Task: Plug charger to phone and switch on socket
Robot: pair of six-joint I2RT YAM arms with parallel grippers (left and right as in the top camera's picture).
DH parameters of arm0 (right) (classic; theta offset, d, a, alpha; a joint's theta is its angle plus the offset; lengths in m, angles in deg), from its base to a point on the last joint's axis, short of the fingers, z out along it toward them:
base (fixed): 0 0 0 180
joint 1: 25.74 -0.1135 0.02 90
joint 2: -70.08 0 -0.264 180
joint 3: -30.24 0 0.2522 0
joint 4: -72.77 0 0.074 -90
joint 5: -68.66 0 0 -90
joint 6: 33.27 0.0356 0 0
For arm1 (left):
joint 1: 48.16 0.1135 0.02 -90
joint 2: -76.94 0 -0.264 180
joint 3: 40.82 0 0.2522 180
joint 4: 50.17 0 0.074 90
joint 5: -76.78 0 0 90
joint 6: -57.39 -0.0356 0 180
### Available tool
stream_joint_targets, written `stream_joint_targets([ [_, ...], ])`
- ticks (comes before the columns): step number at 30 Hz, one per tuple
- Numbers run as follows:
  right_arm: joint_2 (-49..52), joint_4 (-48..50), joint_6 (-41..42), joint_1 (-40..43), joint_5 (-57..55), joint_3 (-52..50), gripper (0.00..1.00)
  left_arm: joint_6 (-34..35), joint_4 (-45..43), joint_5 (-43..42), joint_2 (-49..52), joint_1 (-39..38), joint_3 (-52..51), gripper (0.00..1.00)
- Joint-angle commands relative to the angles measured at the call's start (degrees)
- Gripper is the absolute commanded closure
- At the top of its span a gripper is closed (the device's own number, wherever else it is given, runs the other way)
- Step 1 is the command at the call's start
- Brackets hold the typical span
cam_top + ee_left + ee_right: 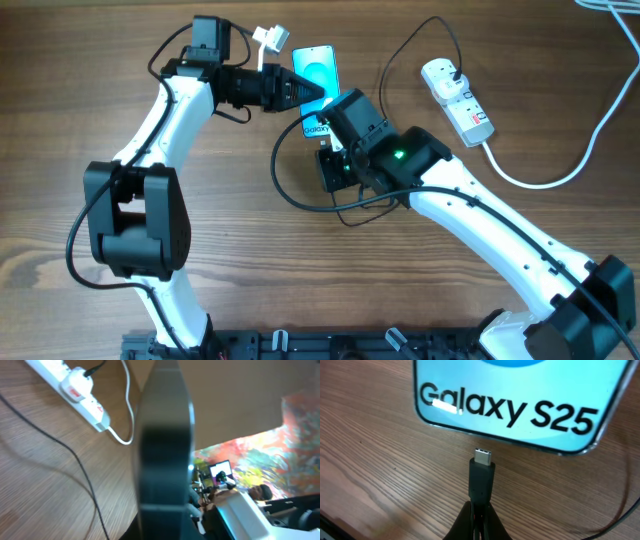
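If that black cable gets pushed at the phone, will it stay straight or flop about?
The cable probably flops: it lies in loose curves across the table. The plug looks rigid, and the right gripper pinches it close behind the tip, so it likely stays aimed at the phone.

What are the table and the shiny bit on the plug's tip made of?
The table looks like wood or wood-look laminate: brown with fine grain lines, matte. The plug's tip looks like metal: silvery and glinting. The plug's body seems matte black plastic.
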Motion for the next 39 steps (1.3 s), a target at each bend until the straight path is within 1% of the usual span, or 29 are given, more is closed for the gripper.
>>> stream_joint_targets([
  [1,0.5,0.2,-1.0,0.2,0.4,1.0,0.96,-1.6,-0.4,-5.0,-1.5,0.1,0.9,0.96],
  [3,0.5,0.2,-1.0,0.2,0.0,1.0,0.96,-1.6,-0.4,-4.8,-1.5,0.1,0.9,0.96],
  [6,0.5,-0.4,-0.9,0.2,-0.6,1.0,0.96,-1.6,-0.3,-1.9,-1.5,0.1,0.9,0.96],
  [10,0.5,-1.2,-0.8,0.2,-0.6,1.0,0.96,-1.9,-0.4,-1.2,-1.5,0.5,0.9,0.96],
  [13,0.5,-1.2,-0.8,0.2,-0.6,1.0,0.96,-3.5,0.1,-1.3,-1.5,0.7,0.9,0.96],
  [17,0.5,-0.7,-0.8,0.2,-0.6,1.0,0.96,-3.6,0.1,-1.3,-1.5,0.6,0.9,0.96],
  [21,0.5,-0.6,-1.0,0.2,-0.6,1.6,0.96,-6.8,2.7,-1.3,-1.5,0.7,0.9,0.96],
  [39,0.5,0.2,-0.3,0.2,-1.7,1.8,0.96,-7.6,4.3,-2.6,-1.5,0.7,0.9,0.96],
])
